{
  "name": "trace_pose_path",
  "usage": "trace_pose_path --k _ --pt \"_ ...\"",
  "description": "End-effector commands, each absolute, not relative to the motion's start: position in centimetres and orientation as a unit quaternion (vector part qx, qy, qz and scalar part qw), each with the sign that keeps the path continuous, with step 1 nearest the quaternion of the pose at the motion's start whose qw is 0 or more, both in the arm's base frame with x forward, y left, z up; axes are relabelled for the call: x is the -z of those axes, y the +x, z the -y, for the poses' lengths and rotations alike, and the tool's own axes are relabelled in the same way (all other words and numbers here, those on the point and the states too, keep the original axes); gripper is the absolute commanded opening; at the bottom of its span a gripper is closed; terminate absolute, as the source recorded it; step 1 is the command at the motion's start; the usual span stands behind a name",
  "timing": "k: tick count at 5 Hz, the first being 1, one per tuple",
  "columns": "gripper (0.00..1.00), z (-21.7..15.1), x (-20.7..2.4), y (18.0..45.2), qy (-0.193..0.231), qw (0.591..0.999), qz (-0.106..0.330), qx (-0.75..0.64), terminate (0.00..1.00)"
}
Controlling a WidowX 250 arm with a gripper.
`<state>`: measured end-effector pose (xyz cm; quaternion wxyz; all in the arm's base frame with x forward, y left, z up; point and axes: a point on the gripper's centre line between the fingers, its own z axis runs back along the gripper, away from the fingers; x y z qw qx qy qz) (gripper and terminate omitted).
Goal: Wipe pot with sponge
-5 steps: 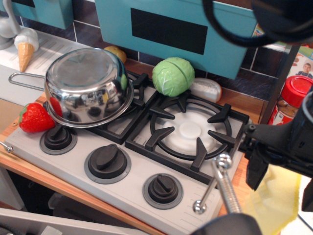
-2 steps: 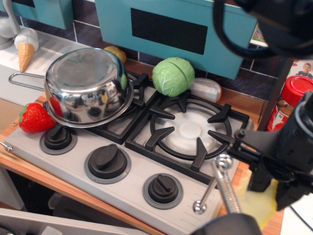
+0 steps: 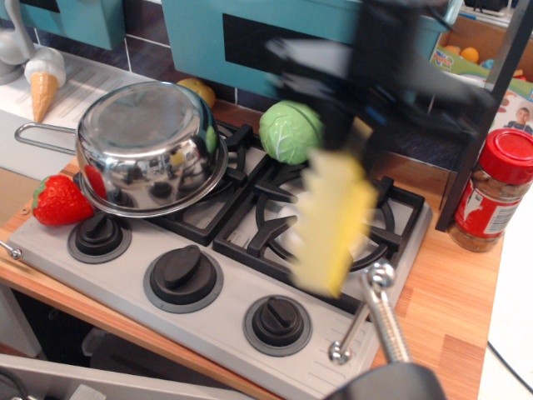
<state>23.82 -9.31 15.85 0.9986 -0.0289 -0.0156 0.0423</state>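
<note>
Yellow foam, blurred by motion, hangs in mid-air over the right burner: the sponge [image 3: 333,223] dangles long-side down, its zigzag edge facing left, its upper end pinched between the fingers [image 3: 354,137] of the dark arm [image 3: 391,75] that reaches in from the upper right. The arm is smeared too, so the exact line of the grip cannot be made out, though the sponge clearly hangs from it.

The pot [image 3: 150,150] lies upside down on the left burner, its flat shiny bottom turned upward and tilted a little, its flared rim resting on the black grate [image 3: 250,208]. Its thin wire handle [image 3: 37,137] points left, out past the stove edge. Sponge and pot are well apart, with the grate between them.

Just left of the pot, touching the stove's grey front panel, sits a red strawberry [image 3: 60,200]. A green cabbage [image 3: 290,132] rests behind the burners, partly covered by the arm. Three black knobs [image 3: 181,277] line the front of the stove [image 3: 125,304]. On the wooden surface [image 3: 454,308] to the right stands a red-lidded jar [image 3: 493,192]. An ice cream cone [image 3: 43,83] lies at the far left. A metal rod [image 3: 385,321] crosses the lower foreground.
</note>
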Motion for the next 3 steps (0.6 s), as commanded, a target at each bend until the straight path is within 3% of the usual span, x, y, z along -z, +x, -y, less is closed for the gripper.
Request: trace_pose_path --k 1,3 --pt "0.00 0.8 -19.0 26.2 -0.040 0.997 0.055 -0.044 0.00" --pt "0.00 -4.5 -19.3 27.1 -0.039 0.997 0.053 -0.042 0.00"
